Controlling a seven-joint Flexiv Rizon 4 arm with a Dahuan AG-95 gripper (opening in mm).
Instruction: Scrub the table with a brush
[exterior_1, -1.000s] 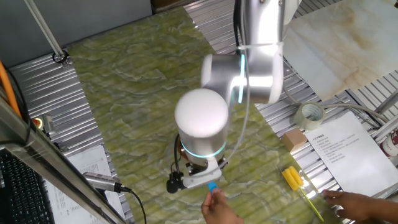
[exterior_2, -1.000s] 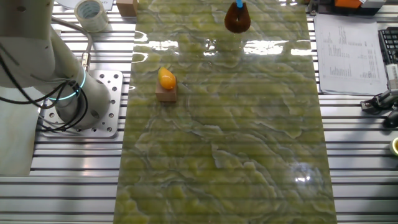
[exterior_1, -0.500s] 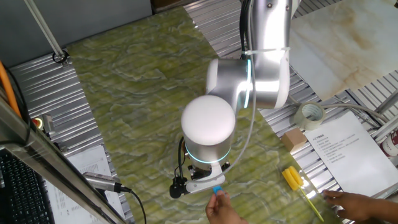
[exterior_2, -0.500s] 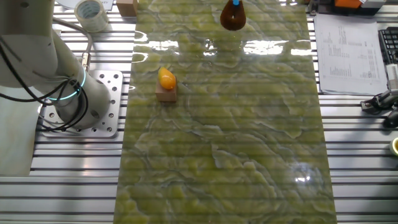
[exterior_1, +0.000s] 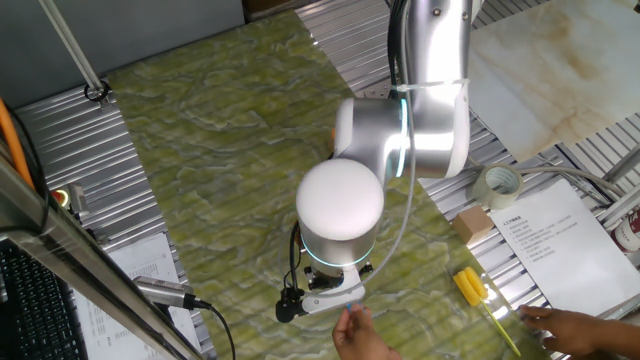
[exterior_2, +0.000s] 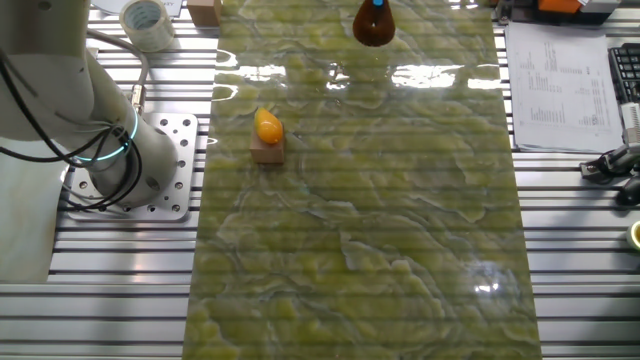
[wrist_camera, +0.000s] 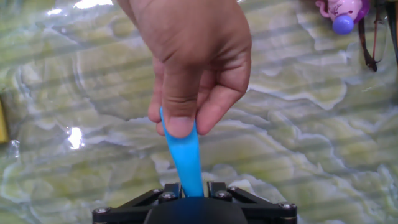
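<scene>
My gripper (wrist_camera: 192, 186) is shut on the brush's light-blue handle (wrist_camera: 185, 155), with a black finger close on each side. A person's hand (wrist_camera: 186, 62) pinches the same handle just beyond my fingers and the bristles are on the other side of my gripper. In the other fixed view the reddish-brown bristle tuft (exterior_2: 373, 25) sits over the far end of the green-yellow marbled table (exterior_2: 380, 220). In one fixed view my wrist (exterior_1: 335, 290) hangs over the table (exterior_1: 200, 150) near its front edge, with the person's hand (exterior_1: 355, 335) just below it.
A yellow tool (exterior_1: 470, 285), a tape roll (exterior_1: 498, 185), a printed sheet (exterior_1: 555, 240) and a second hand (exterior_1: 570, 325) lie to the right. A white marble slab (exterior_1: 540, 70) is behind. A yellow object on a wooden block (exterior_2: 267, 135) stands on the table. A pink toy (wrist_camera: 339, 12) lies ahead.
My arm has moved a little toward the table's front edge with the brush. The bristles have shifted slightly in the other fixed view. The person's hand has stayed on the handle.
</scene>
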